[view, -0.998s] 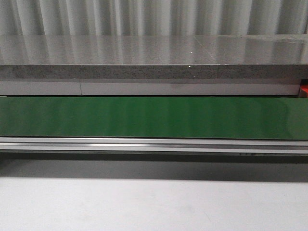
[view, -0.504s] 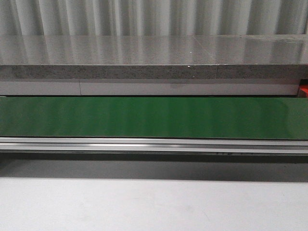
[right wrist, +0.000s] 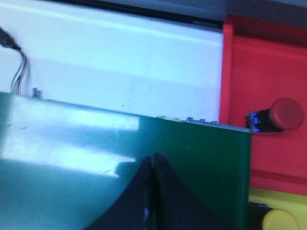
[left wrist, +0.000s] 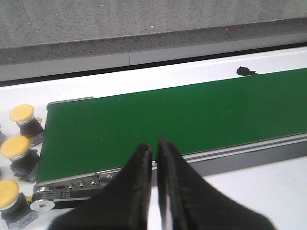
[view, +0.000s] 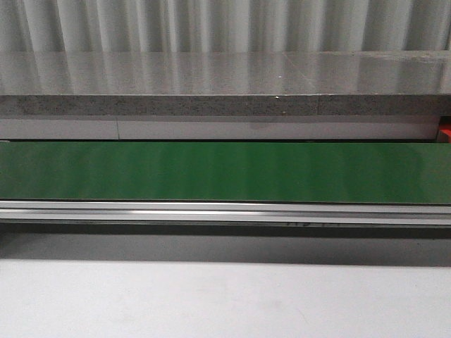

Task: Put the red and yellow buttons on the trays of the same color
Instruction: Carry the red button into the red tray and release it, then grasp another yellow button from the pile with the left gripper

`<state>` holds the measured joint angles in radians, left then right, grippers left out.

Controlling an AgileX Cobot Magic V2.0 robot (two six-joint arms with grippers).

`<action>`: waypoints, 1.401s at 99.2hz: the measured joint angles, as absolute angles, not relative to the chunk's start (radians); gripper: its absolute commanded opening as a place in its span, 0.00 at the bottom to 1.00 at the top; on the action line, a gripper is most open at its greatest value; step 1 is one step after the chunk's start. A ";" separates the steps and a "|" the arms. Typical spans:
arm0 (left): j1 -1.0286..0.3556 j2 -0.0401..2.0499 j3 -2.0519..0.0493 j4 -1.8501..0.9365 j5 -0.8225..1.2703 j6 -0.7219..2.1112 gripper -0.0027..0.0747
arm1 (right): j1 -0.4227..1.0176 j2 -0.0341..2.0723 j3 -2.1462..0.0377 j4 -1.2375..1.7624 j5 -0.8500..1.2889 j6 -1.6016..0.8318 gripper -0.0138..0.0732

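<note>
In the right wrist view a red button (right wrist: 284,115) stands upright on the red tray (right wrist: 249,67). Below it a yellow button (right wrist: 279,220) sits on the yellow tray (right wrist: 292,199). My right gripper (right wrist: 153,158) is shut with nothing in it, over the green belt (right wrist: 192,153) near the trays. In the left wrist view three yellow buttons (left wrist: 21,114) (left wrist: 14,146) (left wrist: 8,194) stand on the white table by the belt's end (left wrist: 62,143). My left gripper (left wrist: 152,143) is shut and empty above the belt's near rail. Neither gripper shows in the front view.
The green conveyor belt (view: 225,172) runs across the front view with a metal rail (view: 225,213) along its near side. A grey stone ledge (view: 225,105) lies behind it. A sliver of the red tray (view: 445,132) shows at the right edge. Cables (right wrist: 17,67) hang beside the belt.
Small marks on the belt's front edge below the rail have slid leftward. Nothing else in the front view has moved.
</note>
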<state>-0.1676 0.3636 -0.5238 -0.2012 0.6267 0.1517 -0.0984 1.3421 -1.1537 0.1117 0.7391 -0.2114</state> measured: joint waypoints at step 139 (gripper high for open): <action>-0.168 0.515 -0.595 -0.070 0.614 0.043 0.11 | 0.018 0.078 -0.456 0.114 0.727 -0.211 0.08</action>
<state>-0.1676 0.5147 -0.5948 -0.0701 0.6144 0.0434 0.0177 0.0781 -0.4561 0.1140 0.7274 -0.2114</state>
